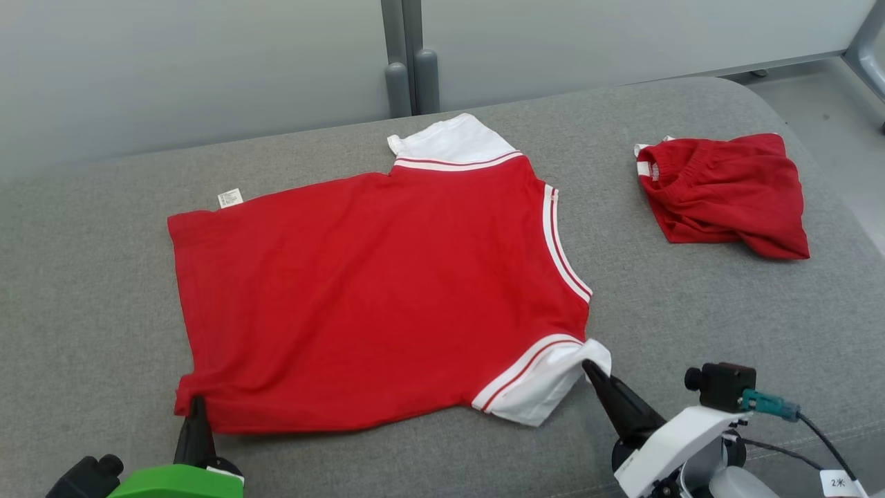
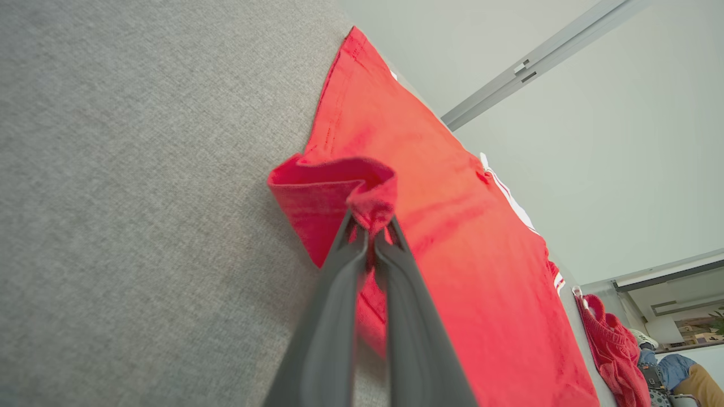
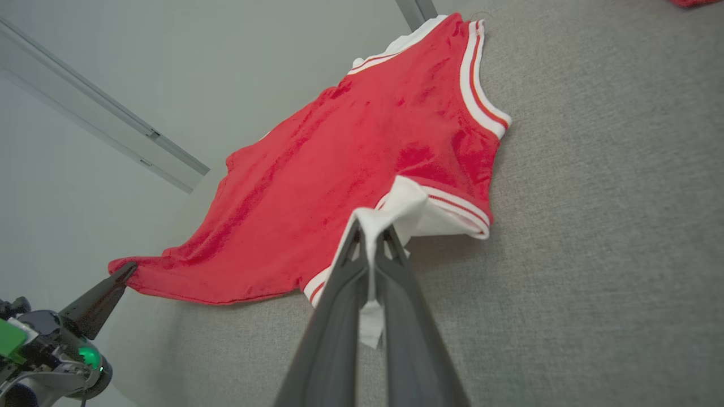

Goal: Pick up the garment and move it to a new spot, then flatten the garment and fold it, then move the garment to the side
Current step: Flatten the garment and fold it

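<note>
Quick rundown from my side, left to right. My left jaws are clamped shut on the near-left hem corner (image 1: 188,401) of the red shirt (image 1: 387,290). In the left wrist view the cloth is bunched into a little curl right at the tips, so I've got a proper pinch there. The shirt itself is spread pretty flat on the grey table (image 1: 691,311), with its long axis running left to right: hem on the left, striped collar (image 1: 563,242) on the right, and one white sleeve (image 1: 453,142) poking out at the far edge. My right jaws are closed on the other white sleeve (image 1: 546,387) at the near-right, with a tab of white fabric squeezed between the tips. So both grips sit on the near edge and the whole body of the shirt stretches away from me toward the far side. That's what I reckon the next move hangs on: lift both ends evenly and carry the near edge over to the far one, keeping it taut so the fold line runs along the length. Each arm has its own end, so neither has to reach across. Way over on the far right there's a second, crumpled red garment (image 1: 726,194), well apart from mine.
</note>
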### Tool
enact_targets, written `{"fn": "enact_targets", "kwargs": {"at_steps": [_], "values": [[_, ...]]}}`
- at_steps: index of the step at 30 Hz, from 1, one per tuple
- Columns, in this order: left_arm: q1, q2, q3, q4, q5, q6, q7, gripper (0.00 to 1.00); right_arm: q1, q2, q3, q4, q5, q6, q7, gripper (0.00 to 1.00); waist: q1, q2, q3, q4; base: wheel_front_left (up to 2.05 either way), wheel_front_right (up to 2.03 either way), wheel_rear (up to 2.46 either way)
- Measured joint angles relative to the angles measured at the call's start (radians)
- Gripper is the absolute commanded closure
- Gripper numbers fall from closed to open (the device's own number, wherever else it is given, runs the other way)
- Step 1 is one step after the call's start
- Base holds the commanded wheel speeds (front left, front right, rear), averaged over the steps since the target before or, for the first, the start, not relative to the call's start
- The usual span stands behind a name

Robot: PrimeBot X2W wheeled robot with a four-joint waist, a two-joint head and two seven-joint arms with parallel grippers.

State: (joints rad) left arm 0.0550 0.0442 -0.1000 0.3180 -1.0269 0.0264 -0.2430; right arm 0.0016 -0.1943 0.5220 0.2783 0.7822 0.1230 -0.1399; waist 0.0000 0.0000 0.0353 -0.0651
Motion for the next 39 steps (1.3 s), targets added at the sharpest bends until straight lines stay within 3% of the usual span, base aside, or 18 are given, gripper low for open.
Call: {"fn": "enact_targets", "kwargs": {"at_steps": [7, 13, 20, 26, 38, 39], "values": [[-0.011, 0.003, 0.002, -0.044, 0.028, 0.001, 0.000, 1.00, -0.045, -0.031, -0.023, -0.113, 0.085, 0.000, 0.019, 1.00, 0.0000, 0.0000, -0.003, 0.000, 0.00, 0.00, 0.00], [-0.059, 0.019, -0.006, -0.038, 0.058, 0.030, 0.001, 1.00, -0.129, -0.060, -0.034, -0.115, 0.097, 0.000, 0.080, 1.00, 0.0000, 0.0000, 0.019, 0.006, 0.00, 0.00, 0.00], [-0.184, 0.034, -0.027, 0.020, 0.094, 0.066, 0.042, 1.00, -0.282, -0.065, -0.054, -0.048, 0.099, -0.003, 0.168, 1.00, 0.0000, 0.0000, 0.063, 0.020, 0.00, 0.00, 0.00], [-0.296, 0.041, -0.039, 0.101, 0.129, 0.081, 0.077, 1.00, -0.433, -0.066, -0.068, 0.033, 0.086, -0.046, 0.236, 1.00, 0.0000, 0.0000, 0.114, 0.035, 0.00, 0.00, 0.00], [-0.468, 0.024, -0.087, 0.258, 0.196, 0.090, 0.110, 1.00, -0.607, -0.057, -0.053, 0.215, 0.054, -0.081, 0.315, 1.00, 0.0001, 0.0000, 0.204, 0.087, 0.00, 0.00, 0.00], [-0.476, 0.022, -0.087, 0.267, 0.197, 0.090, 0.110, 0.95, -0.616, -0.055, -0.052, 0.227, 0.053, -0.081, 0.318, 1.00, 0.0000, 0.0000, 0.208, 0.093, 0.00, 0.00, 0.00]]}}
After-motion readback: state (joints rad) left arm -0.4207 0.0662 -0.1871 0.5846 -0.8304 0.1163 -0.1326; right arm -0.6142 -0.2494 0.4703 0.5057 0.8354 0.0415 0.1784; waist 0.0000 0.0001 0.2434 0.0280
